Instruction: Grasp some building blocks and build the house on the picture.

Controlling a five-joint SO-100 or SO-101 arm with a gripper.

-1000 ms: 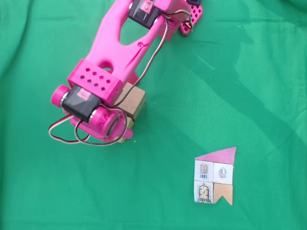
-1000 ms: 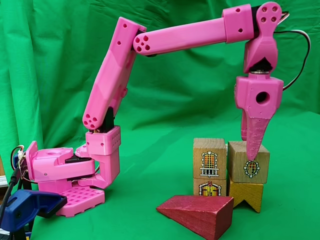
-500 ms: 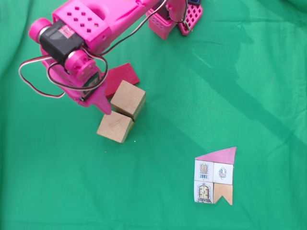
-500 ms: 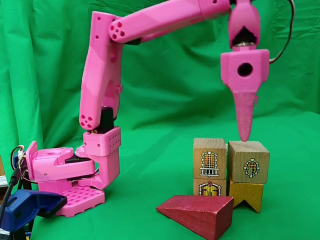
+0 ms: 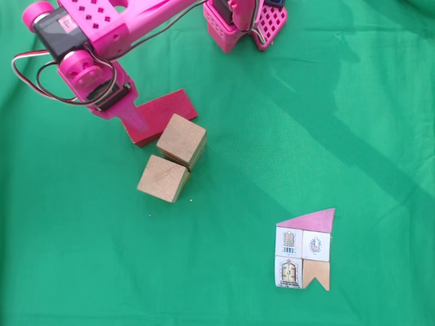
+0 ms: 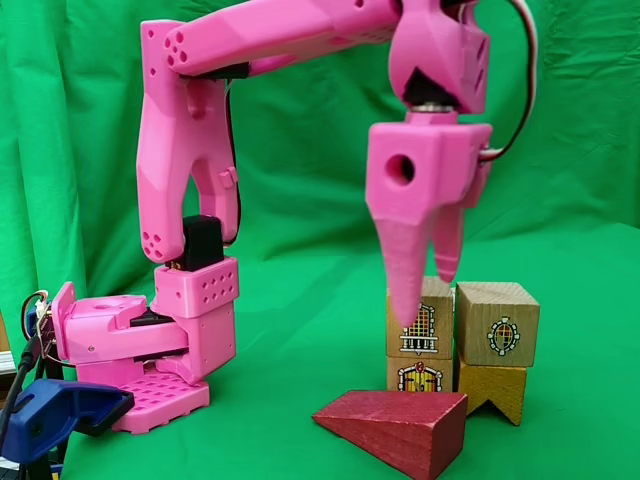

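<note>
Empty, parted end effector (image 6: 425,295) hangs at frame centre above the red wedge (image 6: 395,430), before four stacked blocks (image 6: 497,322).

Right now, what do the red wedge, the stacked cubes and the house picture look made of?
Red wedge: wood, going by faint grain under a matte dark-red stain. Cubes: unpainted pale wood with visible grain and printed windows; the bottom right one is orange-tan. House picture: flat printed paper, probably.

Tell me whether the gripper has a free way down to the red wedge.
Probably yes: the gripper hangs open above the red wedge, whose sloped top lies bare; the stacked blocks stand close behind it.
</note>
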